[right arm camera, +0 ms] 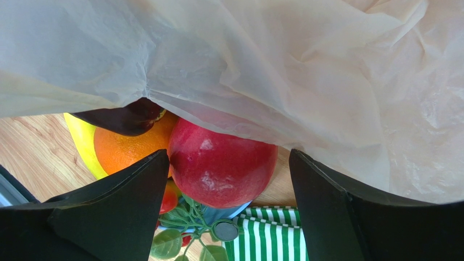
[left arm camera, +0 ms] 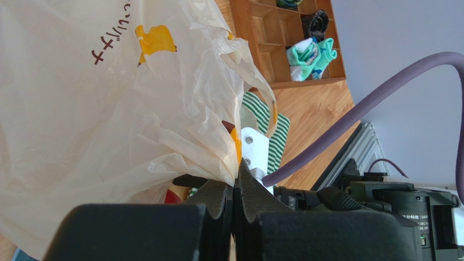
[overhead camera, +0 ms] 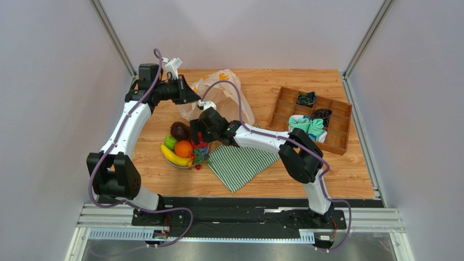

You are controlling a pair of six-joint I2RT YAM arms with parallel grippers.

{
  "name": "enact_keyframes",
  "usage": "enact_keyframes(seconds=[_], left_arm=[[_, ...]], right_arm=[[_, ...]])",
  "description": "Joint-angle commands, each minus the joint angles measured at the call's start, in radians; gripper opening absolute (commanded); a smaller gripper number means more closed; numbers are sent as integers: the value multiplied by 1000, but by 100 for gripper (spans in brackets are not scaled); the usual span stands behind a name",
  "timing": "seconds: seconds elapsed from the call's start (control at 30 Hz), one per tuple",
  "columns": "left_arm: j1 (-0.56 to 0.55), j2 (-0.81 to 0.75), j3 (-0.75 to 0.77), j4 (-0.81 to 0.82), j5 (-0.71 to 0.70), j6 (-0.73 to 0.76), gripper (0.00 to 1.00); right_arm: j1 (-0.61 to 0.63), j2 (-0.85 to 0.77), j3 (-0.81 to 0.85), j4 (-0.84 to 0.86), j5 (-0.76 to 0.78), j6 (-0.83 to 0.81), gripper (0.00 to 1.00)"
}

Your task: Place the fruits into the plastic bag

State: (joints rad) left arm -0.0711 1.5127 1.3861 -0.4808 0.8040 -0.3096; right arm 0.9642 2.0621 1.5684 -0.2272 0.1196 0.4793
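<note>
The fruits lie on a small plate [overhead camera: 179,164]: a dark purple-brown fruit [overhead camera: 179,130], a green apple [overhead camera: 170,142], an orange [overhead camera: 183,148], a banana [overhead camera: 174,157] and red berries [overhead camera: 198,161]. The translucent plastic bag [overhead camera: 223,98] lies behind the plate. My left gripper [overhead camera: 190,97] is shut on the bag's edge [left arm camera: 231,163] and holds it up. My right gripper [overhead camera: 199,142] is open, its jaws on either side of the red apple [right arm camera: 220,163]. Its left finger [right arm camera: 136,196] touches the apple and the right finger stands apart. The bag [right arm camera: 272,70] hangs just above the apple.
A green-striped cloth [overhead camera: 239,163] lies right of the plate, under my right arm. A wooden compartment tray [overhead camera: 340,142] with rolled socks [overhead camera: 309,128] stands at the back right. The orange [right arm camera: 128,147], banana [right arm camera: 81,141] and berries [right arm camera: 169,198] crowd the apple's left.
</note>
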Motion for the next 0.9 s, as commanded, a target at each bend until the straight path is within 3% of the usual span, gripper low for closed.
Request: enact_keyframes(seconds=[0.0, 0.3, 0.63, 0.87], left_arm=[[11, -48, -4, 30, 26, -6, 0], [13, -48, -7, 38, 32, -10, 0], [16, -45, -10, 39, 37, -14, 0], [16, -43, -12, 42, 35, -14, 0]], right_arm=[[-1, 20, 45, 25, -21, 27, 86], [-1, 47, 59, 22, -31, 35, 82], [-1, 10, 41, 15, 3, 25, 56], [-1, -57, 7, 41, 8, 18, 49]])
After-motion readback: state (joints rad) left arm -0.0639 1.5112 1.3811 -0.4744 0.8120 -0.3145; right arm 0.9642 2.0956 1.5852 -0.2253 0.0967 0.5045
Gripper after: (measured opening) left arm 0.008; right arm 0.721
